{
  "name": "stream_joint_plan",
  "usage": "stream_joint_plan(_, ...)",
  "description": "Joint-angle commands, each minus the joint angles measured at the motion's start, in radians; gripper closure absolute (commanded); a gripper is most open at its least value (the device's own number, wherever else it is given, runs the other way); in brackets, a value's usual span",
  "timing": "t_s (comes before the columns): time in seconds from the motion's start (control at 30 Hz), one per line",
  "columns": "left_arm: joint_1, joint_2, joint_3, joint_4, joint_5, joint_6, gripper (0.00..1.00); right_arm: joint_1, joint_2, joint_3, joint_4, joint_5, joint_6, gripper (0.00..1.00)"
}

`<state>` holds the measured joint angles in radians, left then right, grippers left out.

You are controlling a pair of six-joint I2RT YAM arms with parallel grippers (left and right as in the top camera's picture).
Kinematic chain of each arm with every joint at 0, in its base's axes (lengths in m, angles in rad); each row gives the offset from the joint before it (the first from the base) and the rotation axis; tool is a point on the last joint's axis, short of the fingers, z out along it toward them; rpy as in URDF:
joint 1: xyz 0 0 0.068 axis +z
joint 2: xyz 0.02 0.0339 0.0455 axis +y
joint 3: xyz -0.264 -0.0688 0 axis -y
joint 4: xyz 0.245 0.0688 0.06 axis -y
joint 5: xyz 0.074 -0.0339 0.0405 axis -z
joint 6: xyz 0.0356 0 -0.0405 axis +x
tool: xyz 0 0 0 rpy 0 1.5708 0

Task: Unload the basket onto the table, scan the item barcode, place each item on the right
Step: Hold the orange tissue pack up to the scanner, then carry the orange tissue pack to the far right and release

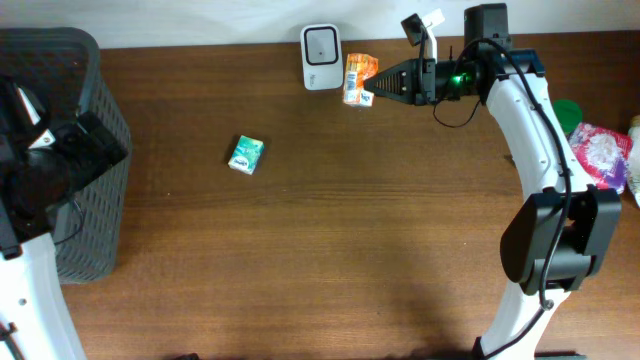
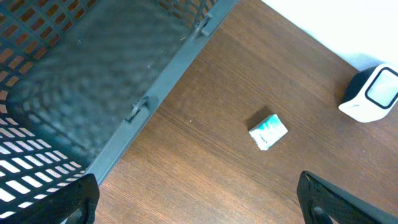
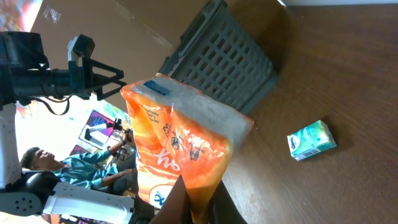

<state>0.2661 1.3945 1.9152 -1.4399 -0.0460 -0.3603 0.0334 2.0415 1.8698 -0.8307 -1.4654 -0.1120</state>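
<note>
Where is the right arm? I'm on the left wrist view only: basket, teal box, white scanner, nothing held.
Observer: At the far edge of the table, the right gripper is shut on an orange packet.
Operator: Near the scanner?
Observer: Yes, the packet is just beside the white scanner, on the right arm's side; contact unclear.
Operator: Barcode showing?
Observer: The right wrist view shows the packet's orange printed face; no barcode I can make out.
</note>
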Motion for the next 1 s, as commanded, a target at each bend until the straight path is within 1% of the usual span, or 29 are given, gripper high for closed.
stream_joint_plan(0.0,0.006,-0.002,0.001,0.002,-0.011,-0.006,0.01,0.001,-0.008,0.005,-0.003,-0.034,-0.014,0.96)
stream_joint_plan(0.13,0.006,-0.002,0.001,0.002,-0.011,-0.006,0.01,0.003,-0.008,0.005,-0.004,-0.005,-0.014,0.96)
stream_joint_plan(0.17,0.006,-0.002,0.001,0.002,-0.011,-0.006,0.01,0.009,-0.008,0.005,-0.005,0.042,-0.007,0.96)
stream_joint_plan(0.23,0.006,-0.002,0.001,0.002,-0.011,-0.006,0.01,0.041,-0.008,0.005,-0.039,0.241,-0.003,0.96)
stream_joint_plan(0.27,0.006,-0.002,0.001,0.002,-0.011,-0.006,0.01,0.072,-0.008,0.004,-0.060,0.438,0.031,0.96)
stream_joint_plan(0.3,0.006,-0.002,0.001,0.002,-0.011,-0.006,0.01,0.096,-0.008,0.003,-0.061,0.608,0.095,0.96)
stream_joint_plan(0.33,0.006,-0.002,0.001,0.002,-0.011,-0.006,0.01,0.142,-0.007,0.003,-0.065,0.914,0.194,0.96)
stream_joint_plan(0.4,0.006,-0.002,0.001,0.002,-0.011,-0.006,0.01,0.209,-0.006,0.003,-0.066,1.251,0.272,0.96)
stream_joint_plan(0.43,0.006,-0.002,0.001,0.002,-0.011,-0.006,0.01,0.267,-0.001,0.003,-0.039,1.493,0.290,0.96)
stream_joint_plan(0.47,0.006,-0.002,0.001,0.002,-0.011,-0.006,0.01,0.290,0.005,0.003,-0.019,1.580,0.289,0.96)
stream_joint_plan(0.5,0.006,-0.002,0.001,0.002,-0.011,-0.006,0.01,0.335,0.025,0.002,0.050,1.761,0.264,0.96)
stream_joint_plan(0.57,0.006,-0.002,0.001,0.002,-0.011,-0.006,0.01,0.374,0.066,0.002,0.199,1.909,0.111,0.96)
stream_joint_plan(0.63,0.006,-0.002,0.001,0.002,-0.011,-0.006,0.01,0.381,0.107,0.002,0.351,1.918,-0.018,0.96)
stream_joint_plan(0.67,0.006,-0.002,0.001,0.002,-0.011,-0.006,0.01,0.381,0.118,0.002,0.411,1.917,-0.027,0.96)
stream_joint_plan(0.77,0.006,-0.002,0.001,0.002,-0.011,-0.006,0.01,0.380,0.122,0.004,0.614,1.751,-0.026,0.96)
stream_joint_plan(0.8,0.006,-0.002,0.001,0.002,-0.011,-0.006,0.01,0.380,0.122,0.004,0.698,1.707,-0.004,0.95)
stream_joint_plan(0.83,0.006,-0.002,0.001,0.002,-0.011,-0.006,0.01,0.380,0.122,0.004,0.762,1.672,0.029,0.94)
stream_joint_plan(0.9,0.006,-0.002,0.001,0.002,-0.011,-0.006,0.01,0.379,0.138,0.006,0.870,1.630,0.042,0.94)
stream_joint_plan(0.97,0.006,-0.002,0.001,0.002,-0.011,-0.006,0.01,0.371,0.174,0.047,0.872,1.630,0.041,0.94)
